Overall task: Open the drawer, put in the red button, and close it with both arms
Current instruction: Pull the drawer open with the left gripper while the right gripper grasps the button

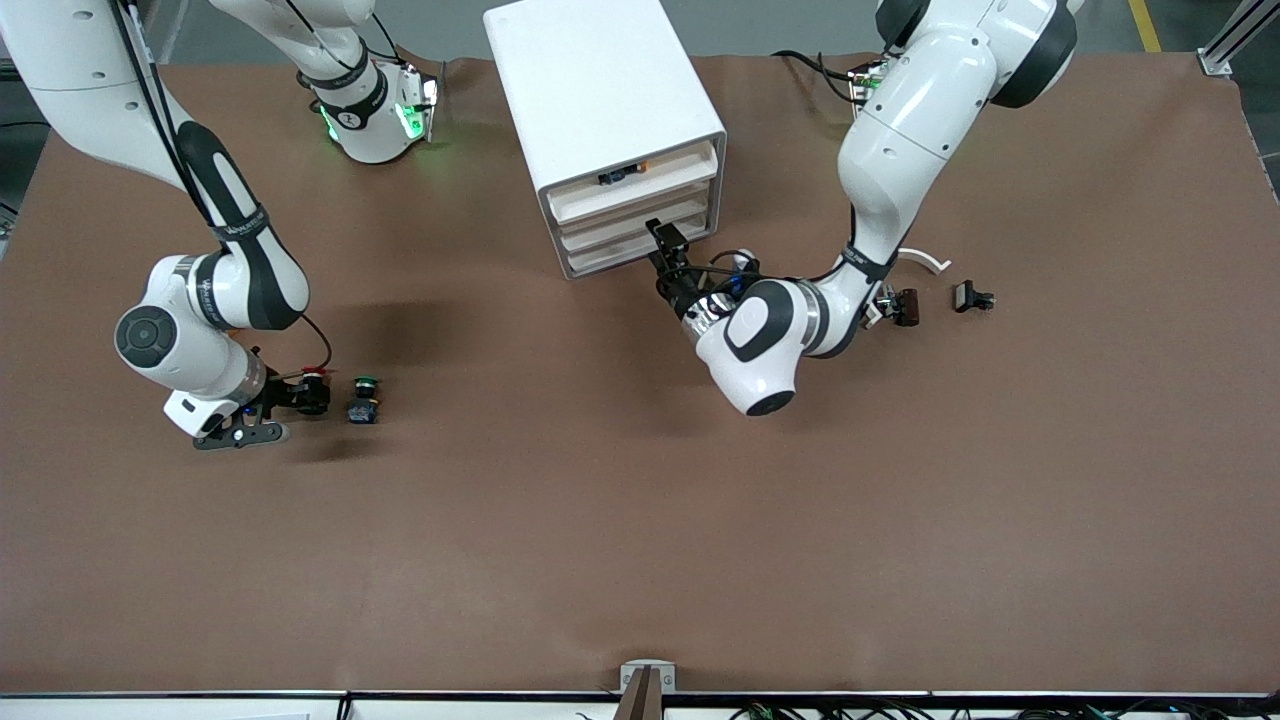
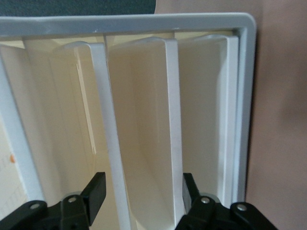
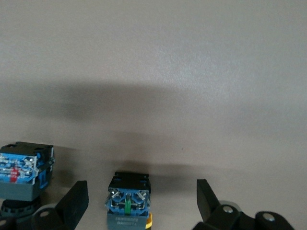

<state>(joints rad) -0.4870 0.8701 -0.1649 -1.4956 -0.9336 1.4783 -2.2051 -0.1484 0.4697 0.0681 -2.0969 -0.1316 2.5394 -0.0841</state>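
Observation:
The red button (image 1: 313,375) lies on the brown table toward the right arm's end. My right gripper (image 1: 318,397) is low beside it and open. In the right wrist view, the red-marked blue base of the red button (image 3: 21,170) sits just outside one finger. The open right gripper (image 3: 141,186) frames a green-marked button (image 3: 127,203) without touching it. My left gripper (image 1: 666,240) is at the front of the lower drawers (image 1: 640,225). In the left wrist view the left gripper (image 2: 143,191) is open, and two cream ridges of a drawer front (image 2: 144,120) stand between its fingers.
The white drawer cabinet (image 1: 600,90) stands mid-table near the robots' bases, with a small black and orange item (image 1: 620,176) in its top slot. The green-capped button (image 1: 364,398) lies just past the right gripper's tips. Small black parts (image 1: 973,297) (image 1: 905,306) and a white curved piece (image 1: 928,260) lie toward the left arm's end.

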